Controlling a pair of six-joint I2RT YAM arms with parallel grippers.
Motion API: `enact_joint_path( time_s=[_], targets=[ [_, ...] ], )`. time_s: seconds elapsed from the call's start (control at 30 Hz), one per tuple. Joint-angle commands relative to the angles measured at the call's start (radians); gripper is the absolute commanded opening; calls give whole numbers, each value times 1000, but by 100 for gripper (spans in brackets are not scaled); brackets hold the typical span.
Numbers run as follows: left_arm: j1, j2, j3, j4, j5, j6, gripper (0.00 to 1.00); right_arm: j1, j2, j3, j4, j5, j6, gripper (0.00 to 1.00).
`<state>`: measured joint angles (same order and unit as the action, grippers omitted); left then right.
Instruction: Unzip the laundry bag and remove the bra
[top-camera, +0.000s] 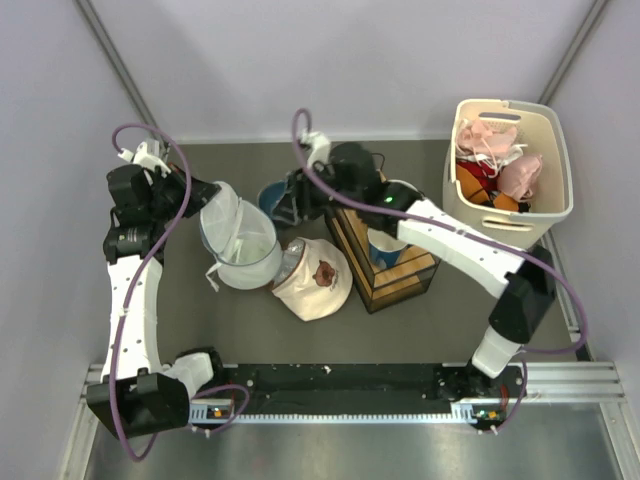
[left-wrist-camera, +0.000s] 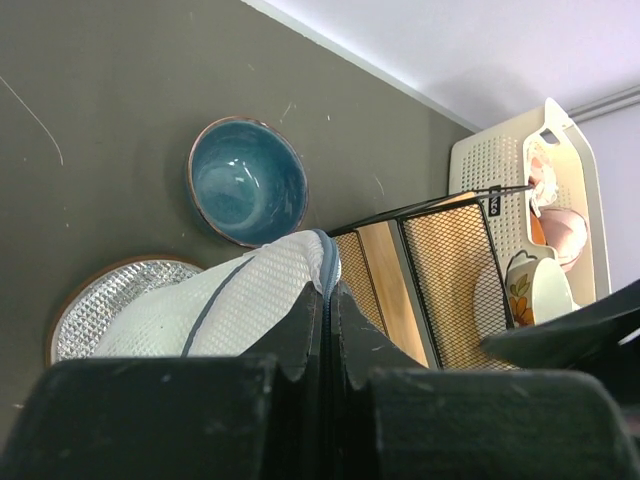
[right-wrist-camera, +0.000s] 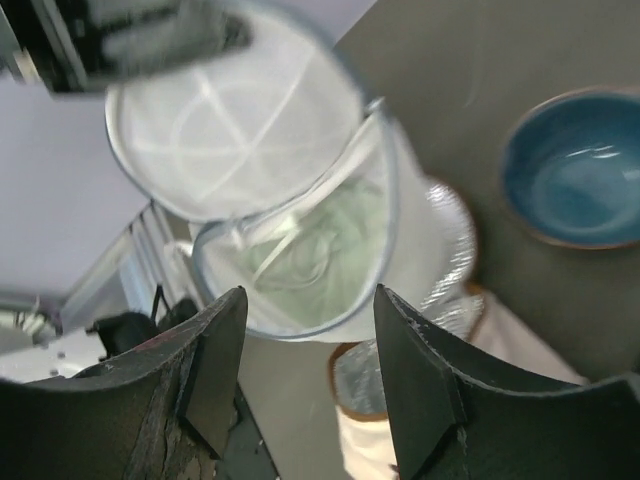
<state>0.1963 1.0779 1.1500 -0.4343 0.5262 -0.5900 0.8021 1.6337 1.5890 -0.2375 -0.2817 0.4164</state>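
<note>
From above, the laundry bag (top-camera: 247, 258) hung in the air left of centre. Its round flap (top-camera: 222, 215) was lifted up and back, so the unzipping looked done. The left gripper (top-camera: 207, 198) had that flap by its edge. The right gripper (top-camera: 290, 205) hovered just beside the bag, over the blue bowl (top-camera: 268, 192). What lay inside the pouch could not be read from this view.

On the left wrist camera, the fingers (left-wrist-camera: 300, 335) were pressed together, pinching white mesh and its grey-blue rim. The bag's mouth was cut off here, hidden behind the gripper's own body.

On the right wrist camera, the fingers (right-wrist-camera: 215, 375) were spread with nothing between them, pointed at the open mouth. The bra (right-wrist-camera: 315, 245) was bunched inside the drum, pale fabric with thin straps showing. So the removal was yet to come: reach in, grip, draw it out. The picture was blurred and the colour washed out. It could not be made out whether a strap was snagged on the mesh.
</note>
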Motion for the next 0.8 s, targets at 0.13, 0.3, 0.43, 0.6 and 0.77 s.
enact_joint_path(
  time_s=[0.13,0.3,0.43,0.6,0.77],
  targets=[
    [-1,-30,-6,32,18,12,0,149,173,134,-10,-24,-47,59],
    [-1,-36,-12,40,28,7,0,195,316,224,-40,-1,-47,63],
    [-3,-44,-13,37,26,13,0,195,399,276,-52,10,-34,64],
    [-1,-42,-19,39,24,15,0,203,469,339,-66,-16,-18,64],
    [-3,-41,-27,52,34,4,0,207,551,384,-69,-2,4,60]
  ],
)
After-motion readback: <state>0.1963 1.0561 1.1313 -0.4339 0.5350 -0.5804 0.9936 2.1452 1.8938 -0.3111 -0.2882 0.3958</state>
